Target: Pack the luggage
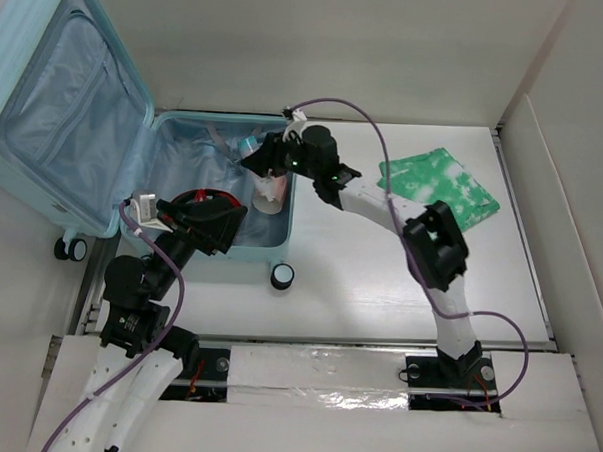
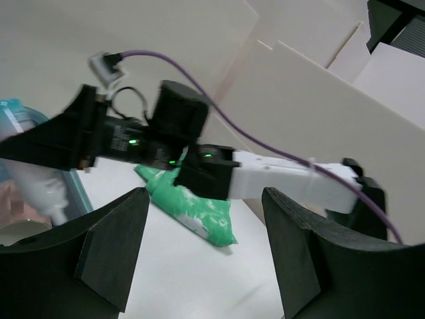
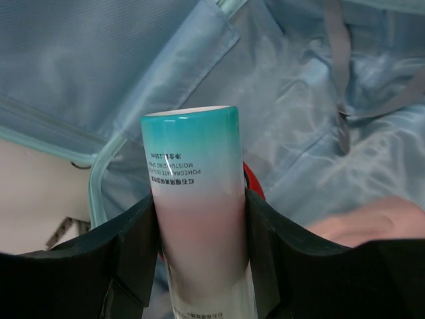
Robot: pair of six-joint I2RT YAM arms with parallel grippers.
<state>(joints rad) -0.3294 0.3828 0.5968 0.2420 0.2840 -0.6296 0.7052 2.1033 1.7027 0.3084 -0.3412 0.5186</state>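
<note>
Two grippers hang over the open luggage [image 1: 265, 252], and I take the right one first. Closest to my right wrist camera, the right gripper [image 3: 199, 222] has its jaws pressed against both sides of a bottle [image 3: 194, 166], pale pink in the body and teal at the end, with small print just below the teal. The bottle sticks out past the fingertips, teal end forward. Just behind it a sliver of something red [image 3: 254, 185] shows at its right edge. To the gripper's lower right lies a blurred pinkish shape [image 3: 378, 219] that I cannot identify. Beyond all that is the light blue lining [image 3: 285, 133], crossed by a grey strap [image 3: 337, 80].

The left gripper [image 2: 206, 226] stands wide apart with nothing between its fingers [image 2: 109, 256]. Ahead of it, through the gap, I see the right arm [image 2: 285, 176]. Past that, a green-and-white packet [image 2: 196, 212] lies on the white table [image 2: 186, 279].

From overhead, the luggage's base is directly under both grippers and its lid spreads away to the far left of the left gripper. The left gripper hangs over the base's near edge, the right gripper over its far right part. The packet sits well to the right of the right gripper, outside the luggage. One spinner wheel [image 1: 281, 275] shows at the base's near corner, to the right of the left gripper.
</note>
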